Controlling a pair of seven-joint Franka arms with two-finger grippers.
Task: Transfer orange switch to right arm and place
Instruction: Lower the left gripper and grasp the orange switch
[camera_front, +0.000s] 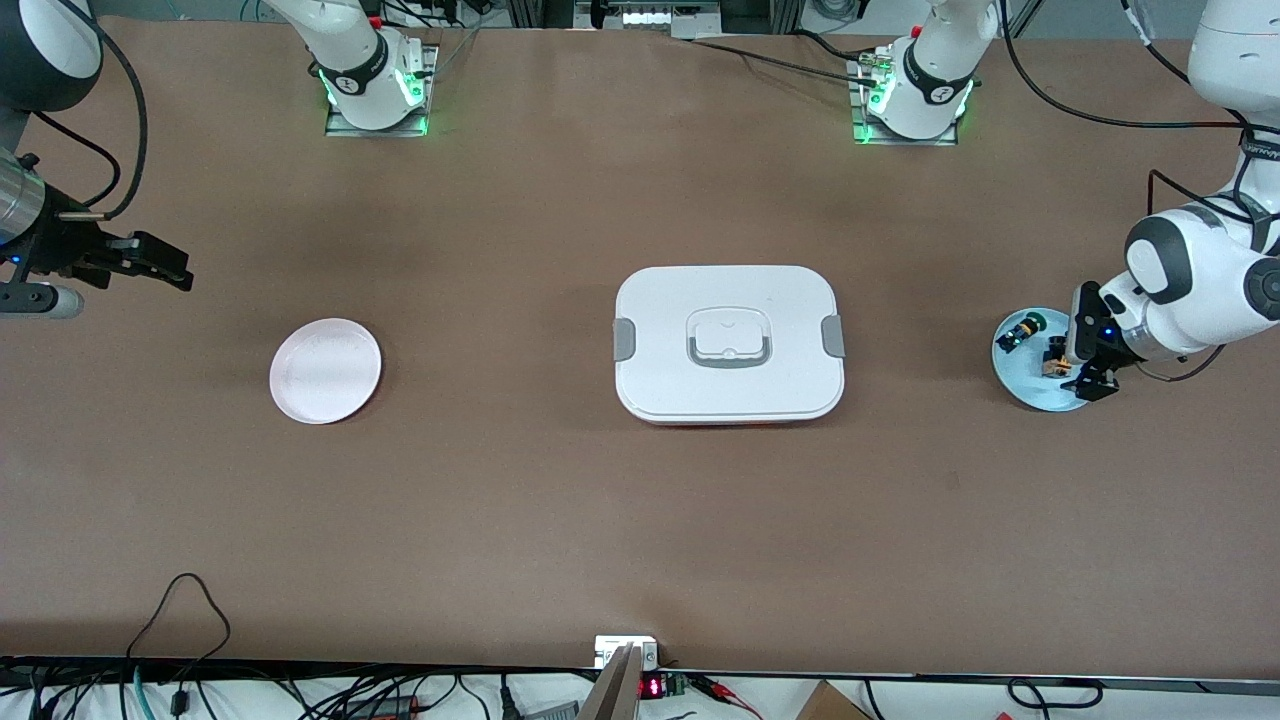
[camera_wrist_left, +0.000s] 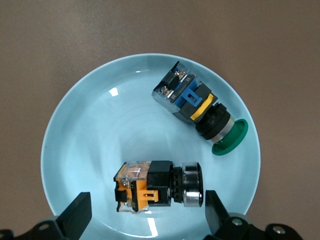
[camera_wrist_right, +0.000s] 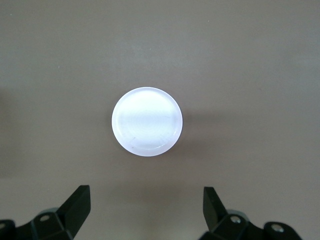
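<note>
Two small electrical parts lie on the round pale blue plate (camera_wrist_left: 80, 125) at the left arm's end of the brown table (camera_front: 560, 500): the tiny boxy orange switch with clear cap and black-and-silver end (camera_wrist_left: 157, 187), lying on its side, and, well apart from it, a black cylindrical part with blue and yellow bits and a green head (camera_wrist_left: 200, 107). Left gripper (camera_wrist_left: 145, 212): low over the plate, fingers spread wide, one at either end of the orange switch and touching neither; nothing grasped. Right gripper (camera_front: 150, 262): waiting in the air at the right arm's end, fingers spread and empty, looking down on the round white plate (camera_wrist_right: 147, 121). White lidded rectangular box with grey latches (camera_front: 728, 345): mid-table, between the two plates. Status, by judgement: at the first step; pickup, handover and placing, probably on the white plate, all remain.
</note>
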